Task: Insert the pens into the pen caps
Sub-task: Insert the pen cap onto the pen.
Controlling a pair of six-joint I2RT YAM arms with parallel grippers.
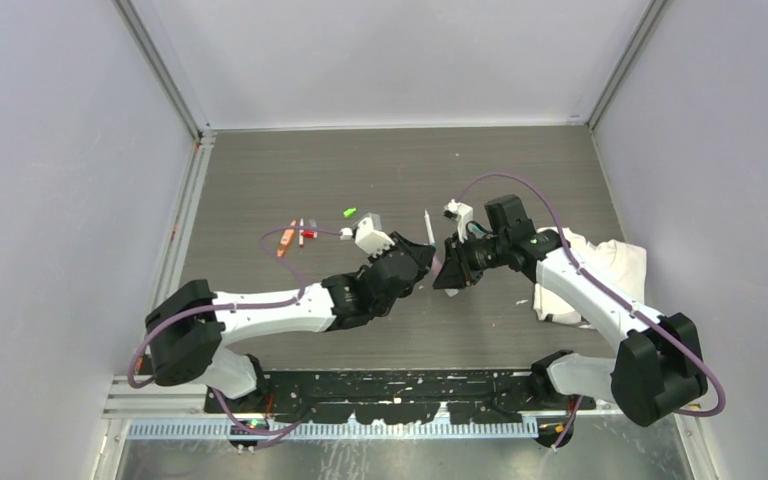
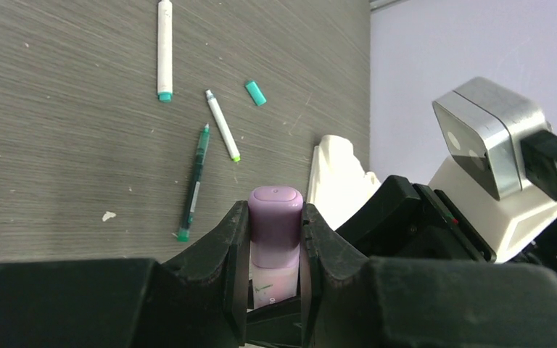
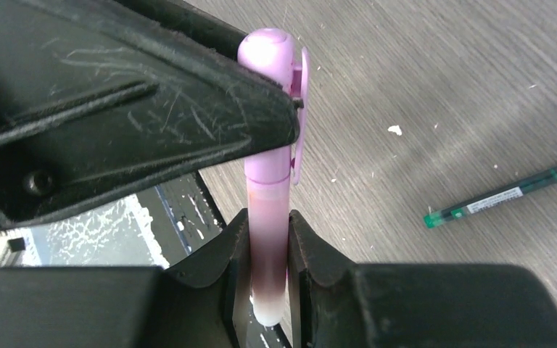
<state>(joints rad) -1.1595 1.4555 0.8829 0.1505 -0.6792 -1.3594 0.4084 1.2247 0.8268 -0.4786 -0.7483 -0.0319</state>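
Observation:
My left gripper is shut on a pink-purple pen cap. My right gripper is shut on the pale pink body of a pen whose top end sits inside that cap. The two grippers meet tip to tip above the middle of the table. On the table lie a dark green pen, a thin white pen with a green tip, a white pen with a teal end and a teal cap.
A bright green cap, an orange pen and red pieces lie at the left of the table. A white pen lies just behind the grippers. A white cloth lies under the right arm.

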